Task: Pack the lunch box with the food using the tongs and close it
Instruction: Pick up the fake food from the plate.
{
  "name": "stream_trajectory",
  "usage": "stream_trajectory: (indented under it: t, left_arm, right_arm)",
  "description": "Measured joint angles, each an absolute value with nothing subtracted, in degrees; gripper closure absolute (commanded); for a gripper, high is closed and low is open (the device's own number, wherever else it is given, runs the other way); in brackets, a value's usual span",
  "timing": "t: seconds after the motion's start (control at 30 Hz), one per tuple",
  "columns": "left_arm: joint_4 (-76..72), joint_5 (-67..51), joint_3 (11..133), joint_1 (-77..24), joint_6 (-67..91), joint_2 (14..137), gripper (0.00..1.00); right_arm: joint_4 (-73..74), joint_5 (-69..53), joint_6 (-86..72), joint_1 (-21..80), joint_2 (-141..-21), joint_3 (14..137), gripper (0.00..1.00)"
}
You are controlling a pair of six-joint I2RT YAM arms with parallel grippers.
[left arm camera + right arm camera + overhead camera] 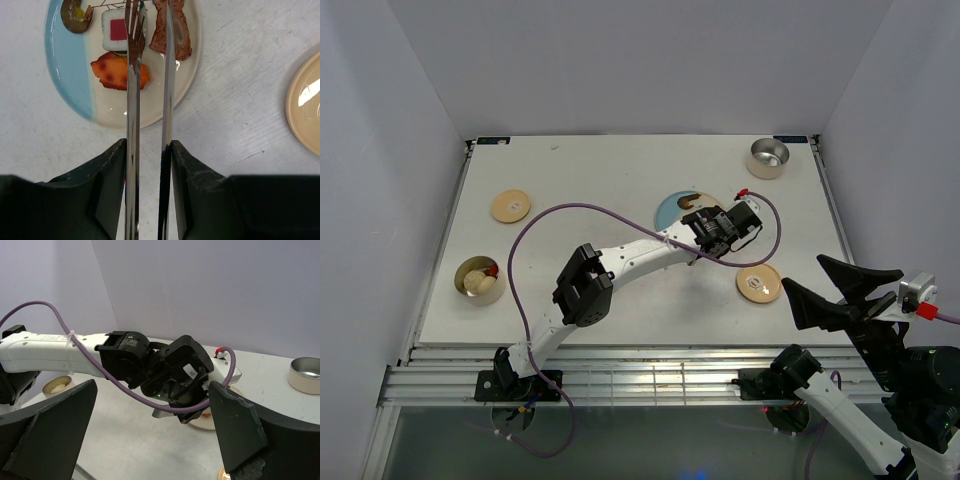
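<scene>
Left fingers [107,170] clamp the stiff, slick tongs [132,100], right fingers [55,420] gape empty; orange piece [112,72] looks soft & light, so I'd pinch its middle gently.

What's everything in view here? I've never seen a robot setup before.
Oval plate: one, blue and white, table's far middle.
Food pieces: four, on the plate; orange-red piece, brown strip, pink-centred white block, dark brown lump.
Flat round lids: two, tan, far left and near right.
Round tub: one, pale, left edge, whitish lump inside.
Round metal tin: one, silver, far right corner.
Slim metal tongs: one, silver, over the plate.
Left gripper: one, black, clamped on the tongs.
Right gripper: one, black, open, near right.
</scene>
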State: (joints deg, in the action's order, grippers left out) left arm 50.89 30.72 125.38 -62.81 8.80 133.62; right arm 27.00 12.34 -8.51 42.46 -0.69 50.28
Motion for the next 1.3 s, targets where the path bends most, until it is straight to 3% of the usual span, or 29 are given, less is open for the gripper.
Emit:
stream_trajectory:
  t: [0.7, 1.3]
  left_arm:
    - [51.0, 31.7, 124.5, -63.6, 11.4, 131.3, 0.48]
    - [56.7, 37.3, 108.3, -63.9, 29.8, 116.5, 0.46]
  right_arm:
    - [27.1, 12.6, -8.5, 42.5, -0.7, 50.5, 0.02]
    - [27.4, 11.7, -8.9, 42.5, -0.7, 52.2, 0.02]
